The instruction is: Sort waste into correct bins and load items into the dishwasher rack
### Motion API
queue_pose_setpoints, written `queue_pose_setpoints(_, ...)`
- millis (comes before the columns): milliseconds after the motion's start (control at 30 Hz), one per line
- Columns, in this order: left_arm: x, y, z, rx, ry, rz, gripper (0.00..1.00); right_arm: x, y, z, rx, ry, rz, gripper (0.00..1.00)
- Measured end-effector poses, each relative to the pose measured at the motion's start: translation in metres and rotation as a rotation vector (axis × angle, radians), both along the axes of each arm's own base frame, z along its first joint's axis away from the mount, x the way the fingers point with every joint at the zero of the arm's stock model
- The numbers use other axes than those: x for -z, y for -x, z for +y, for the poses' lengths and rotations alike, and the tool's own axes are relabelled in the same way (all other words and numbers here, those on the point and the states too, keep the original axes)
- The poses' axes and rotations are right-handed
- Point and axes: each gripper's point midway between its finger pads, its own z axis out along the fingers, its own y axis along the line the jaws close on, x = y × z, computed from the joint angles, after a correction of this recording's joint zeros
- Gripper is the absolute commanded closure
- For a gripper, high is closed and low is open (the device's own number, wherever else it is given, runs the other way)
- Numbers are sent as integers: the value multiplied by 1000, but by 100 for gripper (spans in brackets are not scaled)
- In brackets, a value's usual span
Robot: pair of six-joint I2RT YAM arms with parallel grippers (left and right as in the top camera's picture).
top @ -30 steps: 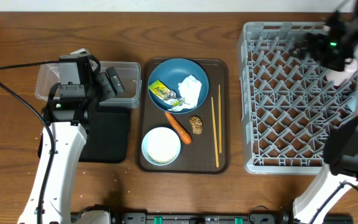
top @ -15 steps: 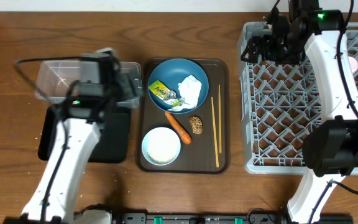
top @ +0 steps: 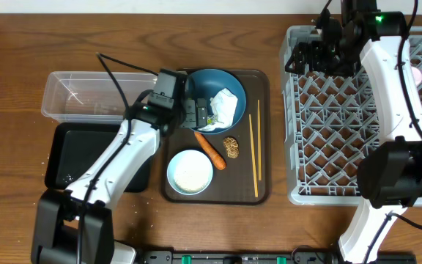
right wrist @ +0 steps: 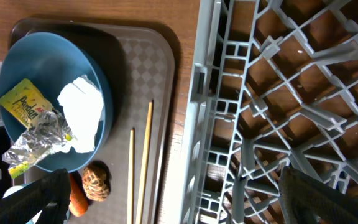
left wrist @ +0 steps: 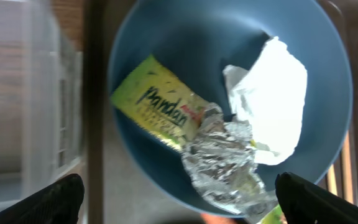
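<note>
My wide-open left gripper (top: pixel 200 112) has swung off the clear plastic tub (top: pixel 79 92) to, seemingly, just above the large dark-blue bowl (top: pixel 209 82); right gripper (top: pixel 302 57) equally wide; brown wooden tabletop (top: pixel 20 51).

A robot lab – two arms over a wooden table (top: pixel 20 51).
</note>
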Motion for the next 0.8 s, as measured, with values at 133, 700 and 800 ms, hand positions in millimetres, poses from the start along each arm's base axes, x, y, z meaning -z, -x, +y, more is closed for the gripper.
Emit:
queue_pose_setpoints(133,7,0,-11,24,-1,3,3,0,0,0,0,0,0,1)
queue_pose_setpoints(700,25,-1,-37,79,26,20,65,0,1,-1,1,1,3,1)
queue_pose_setpoints(800,26,0,-36,80,22,27,68,0,1,-1,2,1,4,1)
